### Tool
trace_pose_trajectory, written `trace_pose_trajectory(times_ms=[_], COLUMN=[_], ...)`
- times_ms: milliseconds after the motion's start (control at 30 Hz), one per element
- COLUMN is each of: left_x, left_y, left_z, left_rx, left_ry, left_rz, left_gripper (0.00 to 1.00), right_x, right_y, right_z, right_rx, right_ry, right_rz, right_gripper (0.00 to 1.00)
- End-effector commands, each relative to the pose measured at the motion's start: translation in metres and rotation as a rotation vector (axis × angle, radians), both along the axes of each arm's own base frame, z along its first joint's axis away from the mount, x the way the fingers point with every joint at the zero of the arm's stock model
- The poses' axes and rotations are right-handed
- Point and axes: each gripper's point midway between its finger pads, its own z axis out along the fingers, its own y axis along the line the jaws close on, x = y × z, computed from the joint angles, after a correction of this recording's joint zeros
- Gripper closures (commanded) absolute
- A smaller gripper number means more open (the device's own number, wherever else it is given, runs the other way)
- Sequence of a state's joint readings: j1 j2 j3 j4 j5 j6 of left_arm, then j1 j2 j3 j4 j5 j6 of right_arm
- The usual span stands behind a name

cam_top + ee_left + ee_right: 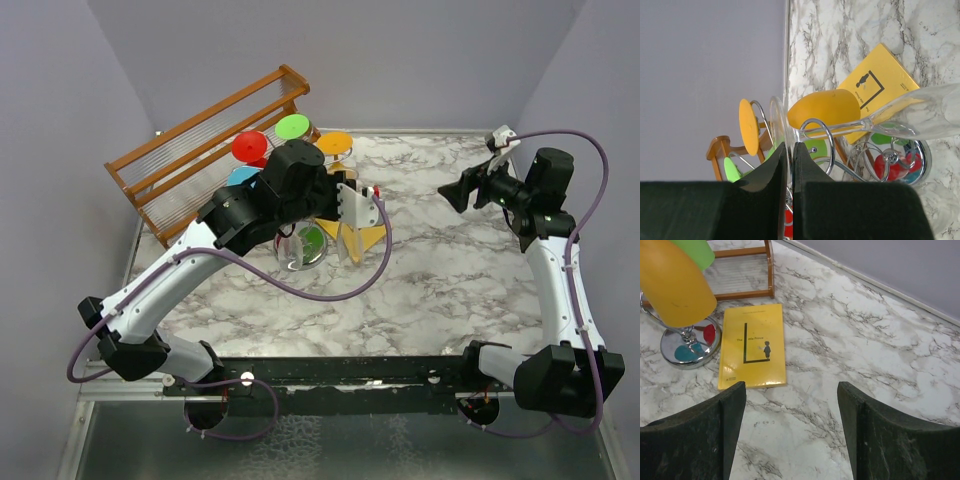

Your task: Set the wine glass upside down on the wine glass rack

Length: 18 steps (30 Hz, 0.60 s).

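Seen from above, the left arm (pixel 170 275) stretches diagonally from its base and its black wrist hangs over the silver wire tree-shaped rack (pixel 345 205), hiding the grip. The left wrist view shows it: the clear wine glass (pixel 925 112) hangs upside down, its thin foot pinched edge-on between the closed left fingers (pixel 767 180). The stem crosses a curled rack loop, and I cannot tell if it sits inside. The bowl hangs down over a yellow paperback book (pixel 885 80) on the marble worktop (pixel 450 280). The right arm (pixel 555 270) is raised, well apart. Its right fingers (pixel 690 440) are spread wide and empty, and they face the rack.
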<state>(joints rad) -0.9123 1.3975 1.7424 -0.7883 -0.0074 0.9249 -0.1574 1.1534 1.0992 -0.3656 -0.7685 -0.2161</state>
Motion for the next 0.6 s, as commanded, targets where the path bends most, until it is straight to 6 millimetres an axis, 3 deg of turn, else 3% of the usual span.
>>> trace_pose_trajectory(times_ms=[0, 567], left_x=[0.001, 0.015], left_y=[-0.009, -0.004], left_z=[0.007, -0.004], left_rx=[-0.05, -0.016], left_ry=[-0.012, -0.032], left_rz=[-0.013, 0.062], left_gripper=[0.95, 0.91], right_x=[-0.001, -0.001], right_y=[-0.001, -0.001], right_z=[0.007, 0.006], right_rx=[-0.022, -0.023], right_ry=[-0.046, -0.047], right_rz=[0.001, 0.002], right_gripper=[0.27, 0.27])
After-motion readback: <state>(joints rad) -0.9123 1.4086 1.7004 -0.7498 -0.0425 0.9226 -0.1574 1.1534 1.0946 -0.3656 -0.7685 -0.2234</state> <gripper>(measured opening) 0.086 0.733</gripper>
